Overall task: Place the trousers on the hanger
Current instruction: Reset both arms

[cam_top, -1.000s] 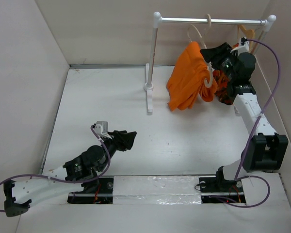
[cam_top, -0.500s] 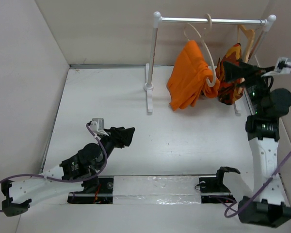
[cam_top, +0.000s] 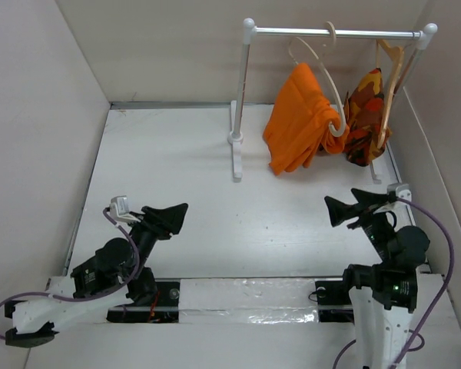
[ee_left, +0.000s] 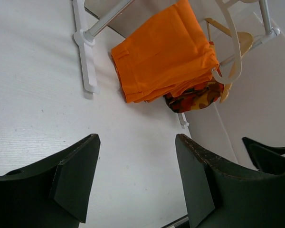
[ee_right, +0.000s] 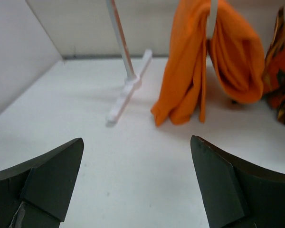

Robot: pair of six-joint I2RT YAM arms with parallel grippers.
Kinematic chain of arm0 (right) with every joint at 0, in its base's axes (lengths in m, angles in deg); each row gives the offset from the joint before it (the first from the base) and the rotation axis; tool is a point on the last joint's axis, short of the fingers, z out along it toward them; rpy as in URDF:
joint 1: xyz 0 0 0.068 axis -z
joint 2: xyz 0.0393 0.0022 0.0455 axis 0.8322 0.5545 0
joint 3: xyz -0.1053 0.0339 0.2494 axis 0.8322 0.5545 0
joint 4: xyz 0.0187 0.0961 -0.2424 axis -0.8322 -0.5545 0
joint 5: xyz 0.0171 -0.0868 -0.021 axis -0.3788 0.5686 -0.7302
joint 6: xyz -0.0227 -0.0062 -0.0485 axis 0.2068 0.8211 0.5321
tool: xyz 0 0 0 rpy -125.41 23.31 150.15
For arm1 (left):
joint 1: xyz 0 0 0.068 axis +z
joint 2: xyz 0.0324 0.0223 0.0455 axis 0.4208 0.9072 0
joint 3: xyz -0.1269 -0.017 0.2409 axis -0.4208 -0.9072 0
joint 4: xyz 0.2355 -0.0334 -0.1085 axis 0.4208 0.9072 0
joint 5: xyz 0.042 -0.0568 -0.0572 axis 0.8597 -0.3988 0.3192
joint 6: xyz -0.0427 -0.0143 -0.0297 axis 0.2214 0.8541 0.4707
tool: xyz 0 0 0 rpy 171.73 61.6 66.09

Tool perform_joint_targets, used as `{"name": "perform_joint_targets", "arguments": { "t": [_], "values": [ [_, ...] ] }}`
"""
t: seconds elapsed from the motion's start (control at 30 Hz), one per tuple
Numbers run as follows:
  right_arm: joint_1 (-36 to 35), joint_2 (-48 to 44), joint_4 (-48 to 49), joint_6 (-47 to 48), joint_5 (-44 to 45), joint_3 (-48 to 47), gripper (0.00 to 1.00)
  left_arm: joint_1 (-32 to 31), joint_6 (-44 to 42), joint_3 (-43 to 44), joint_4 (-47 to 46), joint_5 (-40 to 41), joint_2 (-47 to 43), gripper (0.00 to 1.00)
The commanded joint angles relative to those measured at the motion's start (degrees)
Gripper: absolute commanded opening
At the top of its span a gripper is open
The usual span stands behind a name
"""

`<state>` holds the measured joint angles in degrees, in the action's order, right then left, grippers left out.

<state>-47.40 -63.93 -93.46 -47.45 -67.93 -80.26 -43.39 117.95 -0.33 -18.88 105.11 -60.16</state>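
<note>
Left gripper: you have the fingers spread wide with nothing between them. It hangs over the bare table, near side, left.

Right gripper: also spread wide and empty. It sits well above the table's near right side and points toward the rack.

Trousers: these are draped over the cream hanger and fall in a folded orange bunch on either side of it. The hanger's hook is over the rack's rail, at the far right of the table. From your right wrist view the lower hem comes close to the table; whether it touches, you cannot tell.

Relative position: neither gripper is touching the trousers or the hanger, and both are well apart from them. The trousers hang far ahead and to the right of your left gripper. From your right gripper they are ahead and slightly to the left.

Neighbours: a patterned garment hangs on a wooden hanger, just beside the trousers on their right, on the same rail.
</note>
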Motion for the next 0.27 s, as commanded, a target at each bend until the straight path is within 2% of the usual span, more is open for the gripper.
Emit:
{"name": "perform_joint_targets", "arguments": {
  "t": [0.0, 0.1, 0.23],
  "values": [
    [0.1, -1.0, -9.2, 4.1, -1.0, 3.3, 1.00, -0.3, 3.9, -2.1, 3.3, 2.1, -3.3, 0.62],
    [0.1, -0.2, -9.3, 4.7, -1.8, 3.3, 1.00, -0.3, 2.8, -2.6, 1.9, 1.3, -4.8, 0.61],
    [0.1, 0.3, -10.1, 6.7, -0.7, -0.7, 1.00, -0.3, 3.5, -2.3, 1.5, 1.2, -2.3, 0.62]
  ]
}}
